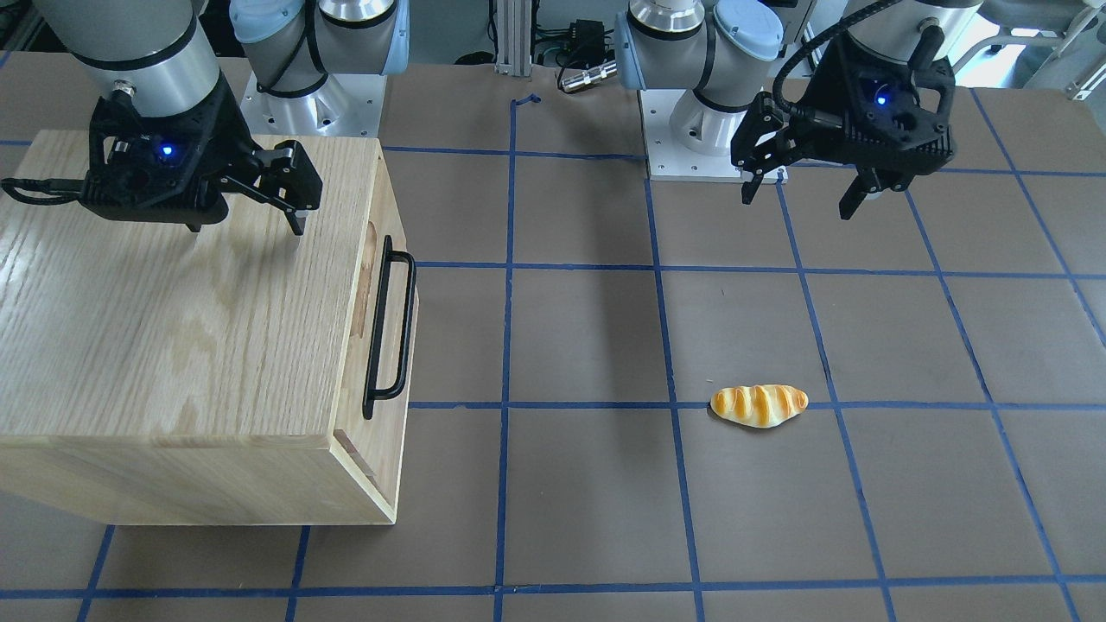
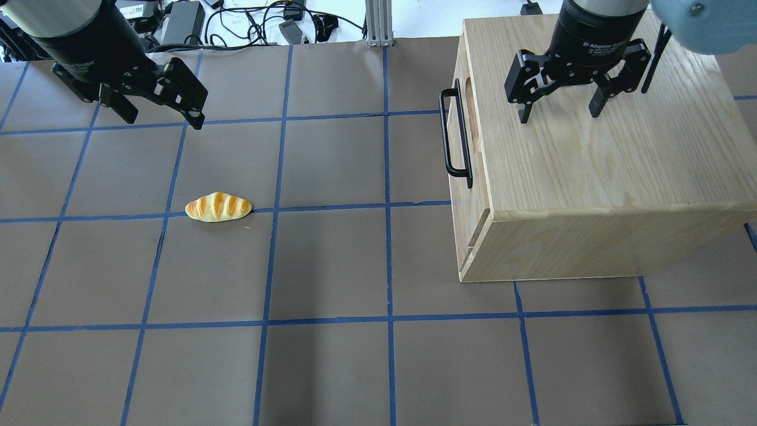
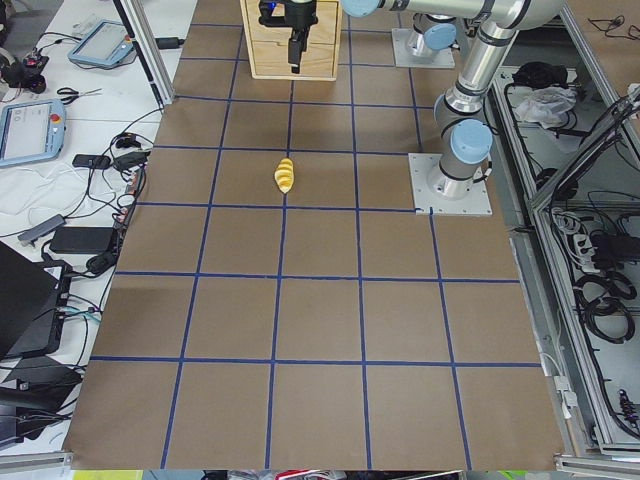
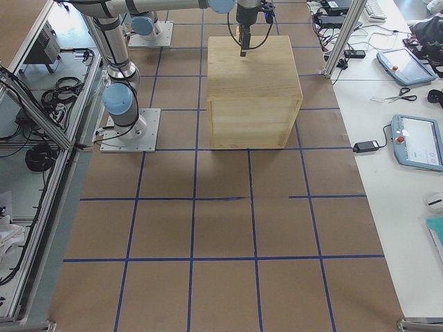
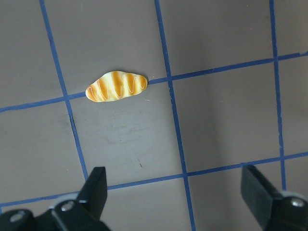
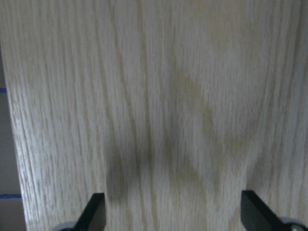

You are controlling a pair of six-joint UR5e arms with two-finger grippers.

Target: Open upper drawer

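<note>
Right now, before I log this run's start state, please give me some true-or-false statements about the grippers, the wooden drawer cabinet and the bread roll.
1. The right gripper hangs open above the top of the light oak-wood cabinet. True.
2. The right gripper is shut on the long black metal bar handle. False: it is over the cabinet top, apart from the handle.
3. The upper drawer is pulled out. False: its front sits flush with the cabinet.
4. The striped golden bread roll lies on the brown table. True.
5. The left gripper holds the roll. False: it is open and empty, above the table.
</note>
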